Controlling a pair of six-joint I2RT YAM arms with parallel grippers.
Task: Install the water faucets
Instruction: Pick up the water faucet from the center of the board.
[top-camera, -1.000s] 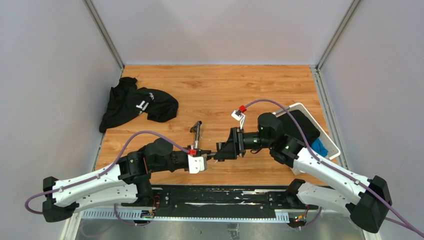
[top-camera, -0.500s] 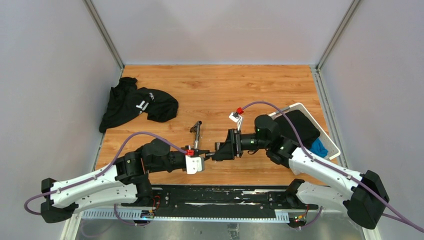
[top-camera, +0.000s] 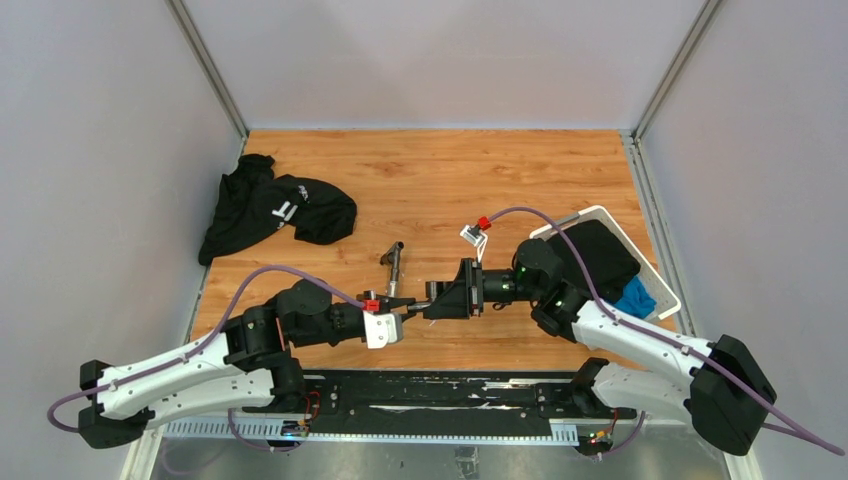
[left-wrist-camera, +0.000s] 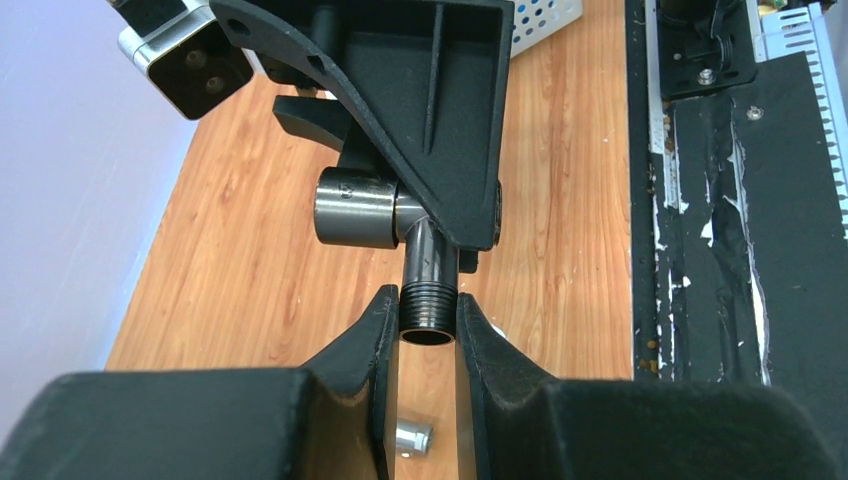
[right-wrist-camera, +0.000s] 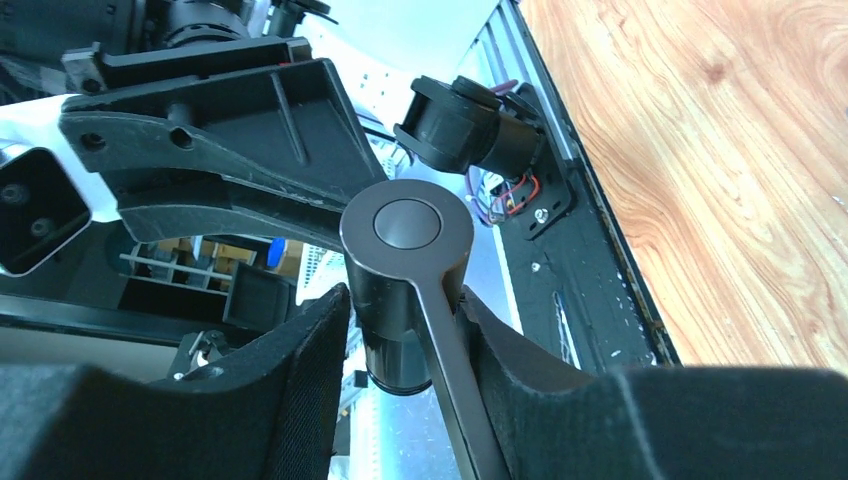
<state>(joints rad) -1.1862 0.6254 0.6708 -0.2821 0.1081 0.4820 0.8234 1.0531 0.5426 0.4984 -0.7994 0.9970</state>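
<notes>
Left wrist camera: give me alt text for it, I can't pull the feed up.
The left gripper is clamped on the threaded stub of a dark-grey faucet piece, whose body the right gripper holds at the far end. A small silver fitting lies on the wooden table, seen between the left jaws.

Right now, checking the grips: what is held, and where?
One dark-grey metal faucet: left gripper on its threaded pipe stub, right gripper around its capped valve body.
</notes>
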